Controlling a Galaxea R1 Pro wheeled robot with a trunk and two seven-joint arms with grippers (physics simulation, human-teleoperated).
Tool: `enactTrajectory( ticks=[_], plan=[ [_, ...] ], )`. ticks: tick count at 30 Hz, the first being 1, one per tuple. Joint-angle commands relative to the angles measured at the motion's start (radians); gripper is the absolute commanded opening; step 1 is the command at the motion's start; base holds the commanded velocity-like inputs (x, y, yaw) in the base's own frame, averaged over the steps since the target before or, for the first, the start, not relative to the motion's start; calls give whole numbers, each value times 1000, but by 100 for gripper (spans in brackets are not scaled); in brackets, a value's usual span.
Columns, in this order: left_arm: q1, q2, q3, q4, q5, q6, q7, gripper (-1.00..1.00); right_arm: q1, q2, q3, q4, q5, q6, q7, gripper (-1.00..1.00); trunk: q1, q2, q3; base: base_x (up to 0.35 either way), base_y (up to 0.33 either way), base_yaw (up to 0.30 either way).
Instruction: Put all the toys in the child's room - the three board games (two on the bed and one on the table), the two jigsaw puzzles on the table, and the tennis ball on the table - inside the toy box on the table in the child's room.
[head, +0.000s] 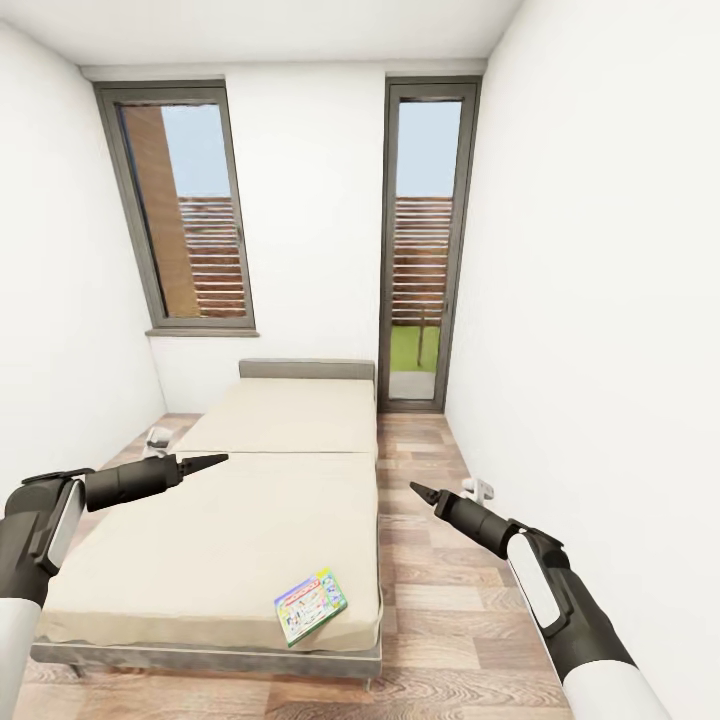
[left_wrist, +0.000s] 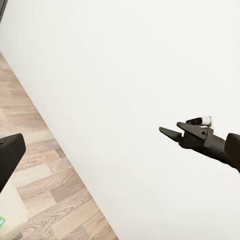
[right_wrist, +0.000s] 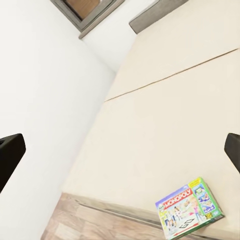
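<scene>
Both black robot arms are sitting nearest the camera, the left raised over the bed, the right over the floor to the right of it. The left pincer (head: 215, 460) is looking wide open and holding nothing; same for the right pincer (head: 420, 491).

The low wide bed with plain cream mattresses and thin grey frame (head: 240, 500) is taking up the left and middle of the room. The wood-plank floor strip (head: 450, 560) along its right side is lying open up to the tall glass door (head: 425, 240).

The flat rectangular board game box with a white-green cartoon cover (head: 311, 605) is lying flat on the near right corner of the mattress, close to both edges, long axis skewed to the bed's sides. It is sitting below and forward of both pincers, nearer the right one, so I'm judging the right arm the better reach.
</scene>
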Motion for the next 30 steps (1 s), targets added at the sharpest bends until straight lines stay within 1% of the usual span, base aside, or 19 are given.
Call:
enactTrajectory(
  ticks=[1, 30],
  plan=[
    [0, 0, 0, 0, 3, 9, -1, 100, 0, 1, -2, 0, -6, 8, 0, 100, 0, -1, 0, 2, 0, 0],
    [0, 0, -1, 0, 2, 9, -2, 100, 0, 1, -3, 3, -6, 7, -4, 100, 0, -1, 0, 0, 0, 0]
  ],
)
